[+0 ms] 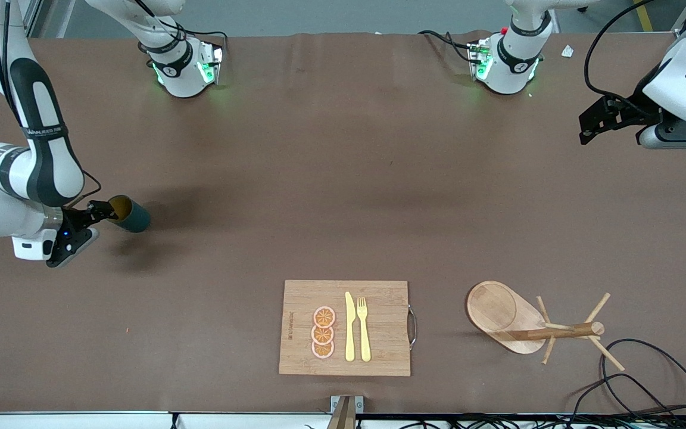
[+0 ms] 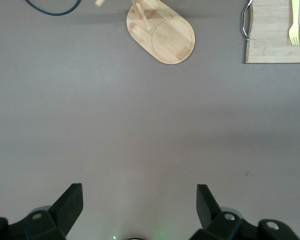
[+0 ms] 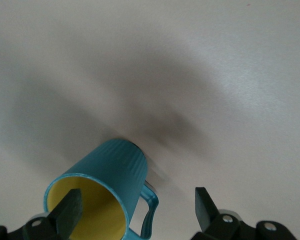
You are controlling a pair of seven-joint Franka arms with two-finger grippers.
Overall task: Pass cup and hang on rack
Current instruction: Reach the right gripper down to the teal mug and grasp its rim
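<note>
The dark teal ribbed cup (image 1: pixel 130 215) is standing upright near the right arm's end of the table, its yellow-brown mouth facing up. That gripper (image 3: pixel 137 200) is open. One finger (image 3: pixel 70 210) is still above the cup's mouth and the other (image 3: pixel 204 202) stands outside past the handle (image 3: pixel 149 212), so the cup (image 3: pixel 112 167) has its wall and handle below the gap between them. The wooden rack (image 1: pixel 501 313) stands near the front edge toward the left arm's end. My left gripper (image 1: pixel 592 124) waits open and empty above the table there, and its wrist view shows the rack (image 2: pixel 165 37) farther off.
A bamboo cutting board (image 1: pixel 379 298) lies at the middle near the front edge, carrying orange slices (image 1: pixel 323 332), a yellow knife (image 1: pixel 349 328) and a fork (image 1: pixel 364 329). Black cables (image 1: pixel 646 381) loop on the table beside the rack.
</note>
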